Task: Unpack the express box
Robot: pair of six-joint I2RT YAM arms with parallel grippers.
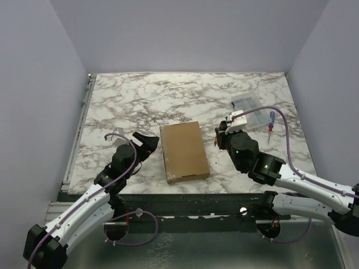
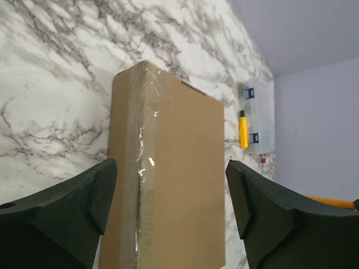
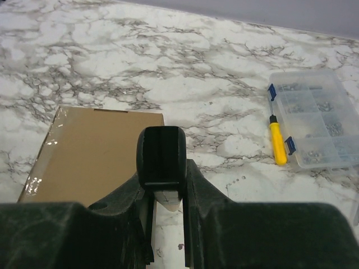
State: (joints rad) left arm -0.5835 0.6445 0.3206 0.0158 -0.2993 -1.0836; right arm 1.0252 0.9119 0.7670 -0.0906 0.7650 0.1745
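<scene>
I am holding my left hand (image 2: pixel 171 168) wide open, gripping nothing, its fingers (image 2: pixel 67 213) touching nothing. The express box (image 1: pixel 184 151) is lying flat and closed on the table (image 1: pixel 140 101) just to the right of that hand, with its taped long edge facing the gap between the fingers. I am keeping my right hand (image 3: pixel 162 179) closed, with a dark, pale-tipped piece sitting between its fingers; I cannot tell what it is. This hand is hovering just beside the box's right edge, apart from it.
</scene>
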